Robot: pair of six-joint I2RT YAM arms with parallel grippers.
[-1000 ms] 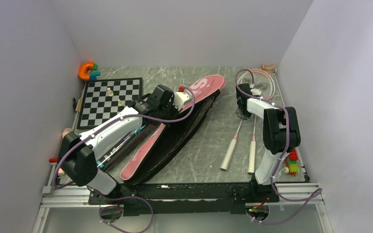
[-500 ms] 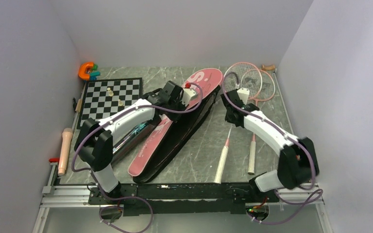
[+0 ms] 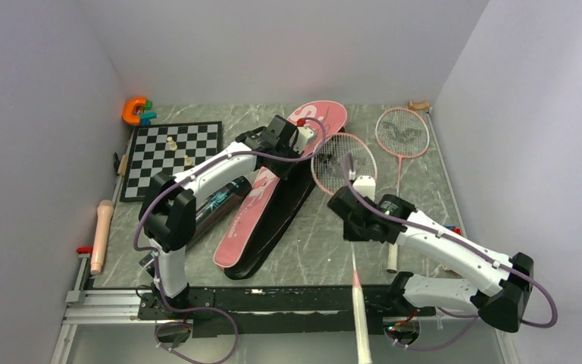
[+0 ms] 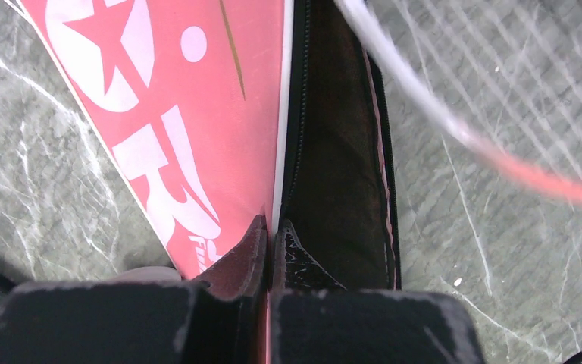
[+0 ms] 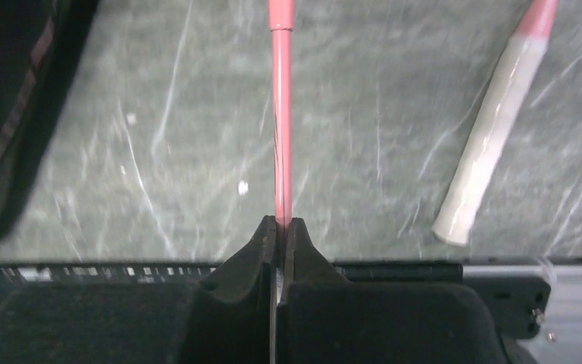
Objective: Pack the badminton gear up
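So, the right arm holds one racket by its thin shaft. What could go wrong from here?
1. The right fingers pinch only the thin shaft of the racket, and its handle reaches past the near edge of the table; it may swing or slip.
2. The left fingers hold just the edge of the bag; if it slips, the opening may fall shut against the racket head.
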